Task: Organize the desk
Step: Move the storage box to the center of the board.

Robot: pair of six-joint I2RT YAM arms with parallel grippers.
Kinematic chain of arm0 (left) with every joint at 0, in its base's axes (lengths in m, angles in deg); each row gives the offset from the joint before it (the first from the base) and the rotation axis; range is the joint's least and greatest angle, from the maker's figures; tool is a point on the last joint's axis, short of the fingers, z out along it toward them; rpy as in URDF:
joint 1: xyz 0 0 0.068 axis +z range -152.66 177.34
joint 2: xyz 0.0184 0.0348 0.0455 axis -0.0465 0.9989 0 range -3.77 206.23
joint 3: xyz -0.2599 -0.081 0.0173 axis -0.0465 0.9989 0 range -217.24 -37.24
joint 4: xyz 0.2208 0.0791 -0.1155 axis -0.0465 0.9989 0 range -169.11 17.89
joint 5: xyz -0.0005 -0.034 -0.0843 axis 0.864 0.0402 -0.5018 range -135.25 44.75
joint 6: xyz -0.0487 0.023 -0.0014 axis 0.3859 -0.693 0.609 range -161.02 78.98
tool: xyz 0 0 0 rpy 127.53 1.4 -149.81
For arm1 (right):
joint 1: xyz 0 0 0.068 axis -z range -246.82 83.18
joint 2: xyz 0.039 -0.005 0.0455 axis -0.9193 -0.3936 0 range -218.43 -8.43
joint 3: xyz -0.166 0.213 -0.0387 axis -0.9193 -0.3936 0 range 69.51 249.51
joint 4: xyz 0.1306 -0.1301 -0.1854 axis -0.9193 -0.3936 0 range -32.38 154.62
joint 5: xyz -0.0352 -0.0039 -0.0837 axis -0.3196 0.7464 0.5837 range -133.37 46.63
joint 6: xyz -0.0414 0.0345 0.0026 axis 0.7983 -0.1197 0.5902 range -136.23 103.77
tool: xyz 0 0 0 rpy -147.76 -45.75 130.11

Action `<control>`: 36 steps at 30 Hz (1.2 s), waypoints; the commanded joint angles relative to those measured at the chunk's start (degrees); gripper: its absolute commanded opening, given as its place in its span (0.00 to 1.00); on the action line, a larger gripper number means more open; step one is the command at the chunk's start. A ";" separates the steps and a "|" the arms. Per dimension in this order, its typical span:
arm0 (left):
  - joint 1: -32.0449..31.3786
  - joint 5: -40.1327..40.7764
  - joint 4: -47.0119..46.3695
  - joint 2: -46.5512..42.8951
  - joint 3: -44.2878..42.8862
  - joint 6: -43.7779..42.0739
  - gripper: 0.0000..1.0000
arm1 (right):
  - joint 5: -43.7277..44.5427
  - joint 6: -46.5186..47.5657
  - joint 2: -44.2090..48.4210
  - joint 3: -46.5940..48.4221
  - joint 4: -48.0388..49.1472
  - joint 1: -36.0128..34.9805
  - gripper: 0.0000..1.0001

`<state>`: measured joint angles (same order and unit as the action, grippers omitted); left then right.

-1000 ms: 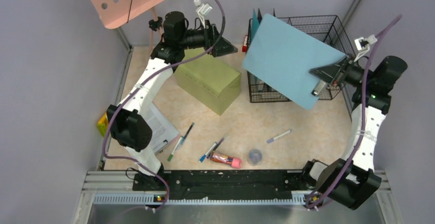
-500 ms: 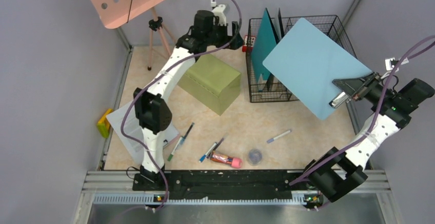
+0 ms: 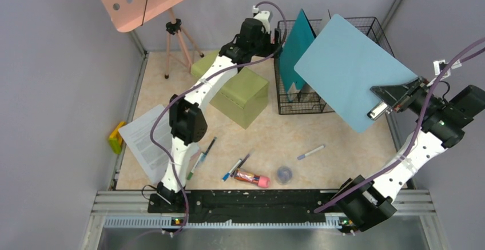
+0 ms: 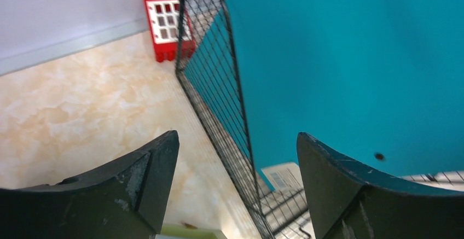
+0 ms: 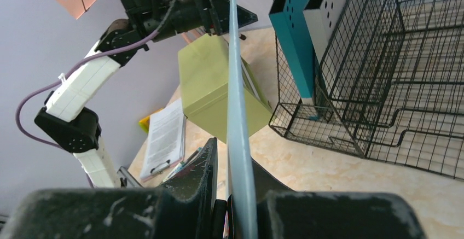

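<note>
**Right tool grips clipboard in the air, left tool open by the rack**

My right tool point(image 3: 396, 97) is clamped on the clip end of a light blue clipboard point(image 3: 349, 67). I hold it off the desk point(image 3: 320, 130), tilted, over the right part of the black wire rack point(image 3: 278, 90). From my right wrist the board shows edge-on as a thin pale line rising between my fingers point(image 5: 203, 168). Both jaws press against it.

My left tool point(image 4: 238, 140) has its jaws wide apart with nothing between them. It hangs at the rack's far left corner, above the desk. The left wrist view shows the wire wall and a teal board point(image 4: 355, 69) standing upright inside the rack. A small red gridded item point(image 4: 167, 28) sits on the desk against the back wall, just outside that corner.

The desk is the beige marbled top that fills the middle of the overhead view, with grey walls around it. An olive-green box point(image 3: 243, 95) sits at back centre, left of the rack and partly under my left arm. A printed sheet point(image 3: 146, 141) lies at the left edge, with a yellow item point(image 3: 116, 137) beside it. Loose along the near side:
- several pens point(image 3: 235, 168)
- a white marker point(image 3: 310, 151)
- a pink-capped tube point(image 3: 251, 177)
- a small round greyish thing point(image 3: 284, 174)

A tripod point(image 3: 173, 35) stands at back left.
</note>
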<state>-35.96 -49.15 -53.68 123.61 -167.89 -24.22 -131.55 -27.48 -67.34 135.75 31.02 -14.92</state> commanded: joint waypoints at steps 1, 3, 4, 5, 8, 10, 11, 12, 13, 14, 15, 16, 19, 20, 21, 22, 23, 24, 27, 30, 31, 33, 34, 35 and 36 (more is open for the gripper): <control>-0.01 7.20 -4.43 3.85 -5.13 -0.10 0.82 | -6.65 2.18 0.08 5.47 -3.71 -0.30 0.00; -0.06 7.10 -5.06 5.55 -6.23 0.56 0.79 | -6.72 3.60 -0.23 6.05 -5.37 -0.35 0.00; -0.21 6.92 -5.59 6.25 -6.46 0.91 0.78 | -6.71 3.62 -0.29 6.29 -5.54 -0.39 0.00; -0.33 6.74 -5.97 6.95 -6.72 1.40 0.77 | -6.69 3.52 -0.20 6.58 -5.59 -0.46 0.00; -0.59 5.73 -6.64 9.37 -8.56 3.02 0.74 | -6.70 2.76 0.12 7.39 -5.26 -0.44 0.00; -0.70 5.04 -7.38 10.93 -9.89 4.20 0.70 | -6.66 2.05 0.06 7.71 -5.02 -0.50 0.00; -0.90 4.80 -7.75 11.55 -10.36 4.55 0.69 | -6.70 1.76 0.10 7.73 -4.95 -0.50 0.00; -0.96 4.42 -8.25 12.03 -10.61 4.82 0.67 | -6.66 1.64 0.07 7.68 -4.93 -0.55 0.00; -1.11 4.54 -8.55 12.41 -10.88 5.09 0.64 | -6.61 1.45 0.02 7.68 -5.04 -0.50 0.00; -1.07 4.53 -8.79 12.79 -11.13 5.36 0.61 | -6.61 1.34 -0.04 7.58 -5.06 -0.55 0.00; -1.14 4.76 -8.85 13.01 -11.38 5.62 0.56 | -6.65 1.14 -0.16 7.59 -5.11 -0.50 0.00; -1.11 5.15 -8.82 13.09 -11.38 6.02 0.47 | -6.64 1.08 -0.29 7.67 -5.29 -0.53 0.00; -1.00 6.48 -8.06 12.99 -11.51 7.15 0.24 | -6.66 1.65 -1.08 7.79 -6.27 -0.49 0.00; -1.00 7.14 -7.35 12.83 -11.43 7.72 0.18 | -6.59 2.11 -1.34 7.91 -7.27 -0.49 0.00; -1.03 7.56 -7.04 12.55 -11.28 8.25 0.13 | -6.57 3.02 -1.69 7.97 -8.36 -0.52 0.00; -0.98 8.36 -6.55 12.06 -11.12 8.86 0.09 | -6.63 4.19 -1.98 8.02 -9.98 -0.50 0.00; -1.04 9.09 -6.05 11.65 -10.92 9.79 0.03 | -6.61 5.53 -2.47 8.08 -11.53 -0.48 0.00; -1.04 9.74 -5.56 11.22 -10.79 10.47 0.00 | -6.57 7.03 -2.92 8.20 -13.52 -0.48 0.00; -1.29 12.20 -4.14 10.24 -10.26 12.25 0.00 | -6.65 15.33 -5.14 8.78 -22.94 -0.40 0.00; -1.25 13.45 -3.07 9.72 -9.79 13.80 0.00 | -6.65 22.96 -6.58 8.55 -30.92 -0.36 0.00; -1.26 13.42 -2.79 9.63 -9.64 14.17 0.00 | -6.65 23.87 -6.56 8.03 -31.90 -0.34 0.00; -1.40 13.76 -1.98 9.48 -9.40 15.69 0.00 | -6.66 23.93 -5.93 6.36 -31.83 -0.31 0.00; -1.46 13.33 -1.53 9.51 -9.27 16.46 0.00 | -6.67 23.46 -5.56 5.43 -31.24 -0.31 0.00; -1.42 13.29 -1.12 9.48 -9.15 17.47 0.00 | -6.70 23.00 -5.21 4.49 -30.66 -0.26 0.00; -1.48 13.05 -0.83 9.56 -9.18 18.58 0.00 | -6.66 22.24 -4.78 3.56 -29.96 -0.01 0.00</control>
<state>-38.00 -34.18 -57.99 137.20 -176.44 -16.15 -131.05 -7.89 -74.27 141.02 2.91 -15.27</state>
